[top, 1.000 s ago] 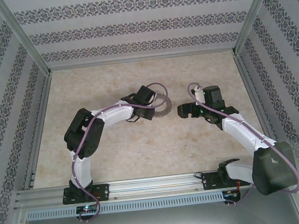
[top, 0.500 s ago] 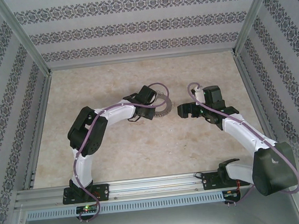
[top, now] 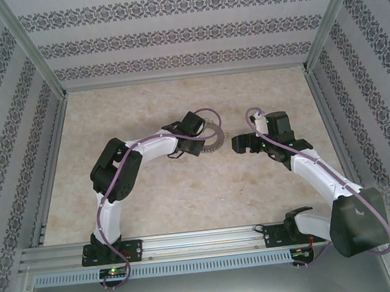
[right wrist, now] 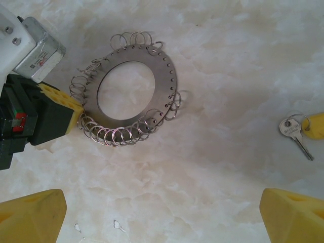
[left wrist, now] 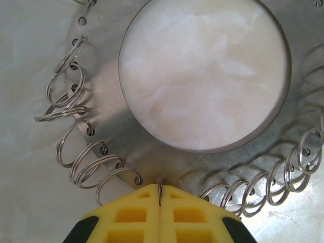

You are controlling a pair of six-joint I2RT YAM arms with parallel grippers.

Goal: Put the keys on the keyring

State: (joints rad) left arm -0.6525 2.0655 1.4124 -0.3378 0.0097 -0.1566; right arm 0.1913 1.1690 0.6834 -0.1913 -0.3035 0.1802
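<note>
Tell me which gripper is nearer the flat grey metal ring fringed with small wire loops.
Left. The left gripper is shut right at the rim of the flat grey metal keyring. The right gripper is open, off to its right, marbled table between.

Brushed, dull-grey sheet metal is seen on the keyring (left wrist: 152, 164) just ahead of the closed left jaws, its wire loops (left wrist: 83, 159) bright polished steel. Matt yellow moulded plastic is noted on the left fingers (left wrist: 131, 212). The tabletop (right wrist: 217, 167) between the right jaws is shown smooth, marble-patterned and faintly glossy. A silvery metal key (right wrist: 292, 130) is caught beside them.
</note>
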